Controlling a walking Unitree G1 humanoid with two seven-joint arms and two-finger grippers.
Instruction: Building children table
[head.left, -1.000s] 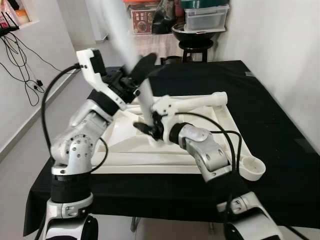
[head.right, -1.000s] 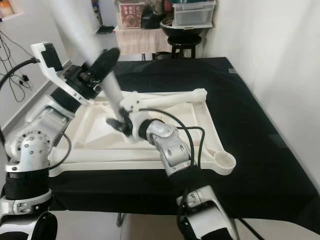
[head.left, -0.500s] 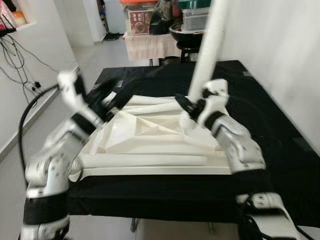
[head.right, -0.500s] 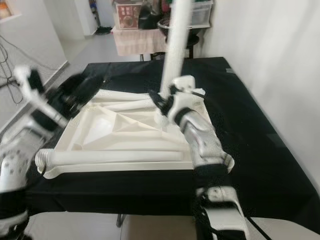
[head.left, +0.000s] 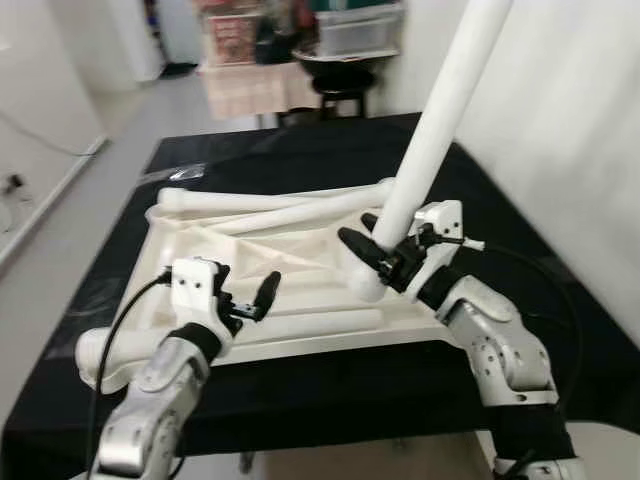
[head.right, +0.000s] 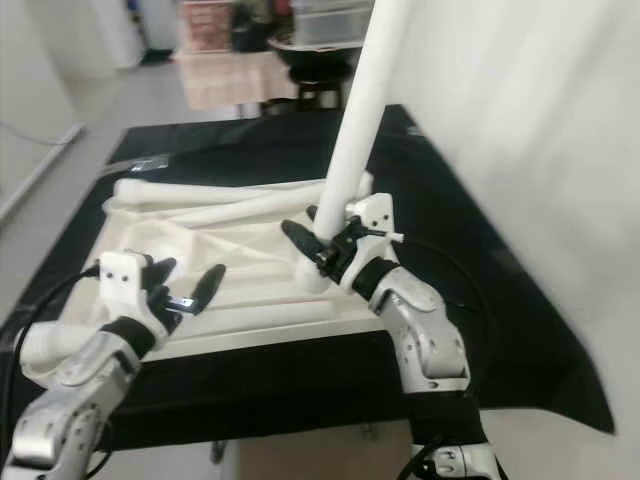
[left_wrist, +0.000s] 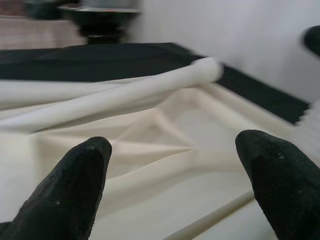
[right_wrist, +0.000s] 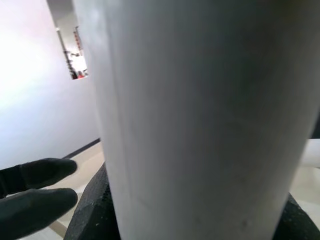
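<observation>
My right pincer is squeezed tight around a long white table leg. The leg stands up tall and leans a bit, and its top is cut off by the picture edge. Its bottom end sits near the right side of the white table top, which lies upside down like a tray on the black cloth. Two more white legs lie in it at the far side. My left pincer is open wide, holding nothing, over the near left part. The far shelves are blurry.
</observation>
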